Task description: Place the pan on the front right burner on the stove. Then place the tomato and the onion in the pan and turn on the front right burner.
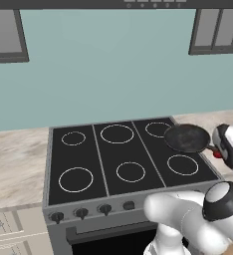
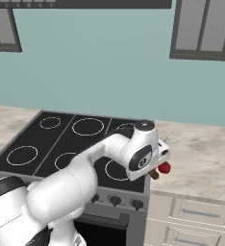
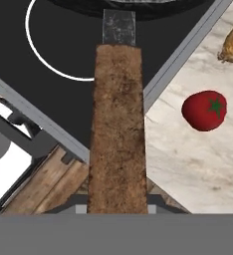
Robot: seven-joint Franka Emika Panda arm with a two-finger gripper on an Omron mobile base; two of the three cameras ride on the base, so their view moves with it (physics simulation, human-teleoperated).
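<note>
From my remote station I saw a pale teal wall (image 1: 113, 69) behind the cooking area, with grey wall cabinets (image 1: 215, 30) hanging at the upper left and upper right and a dark range hood (image 1: 123, 4) at the top edge. A beige marbled counter (image 2: 206, 153) ran on both sides, and below it on the right there were light drawers (image 2: 196, 216) with thin metal handles.
</note>
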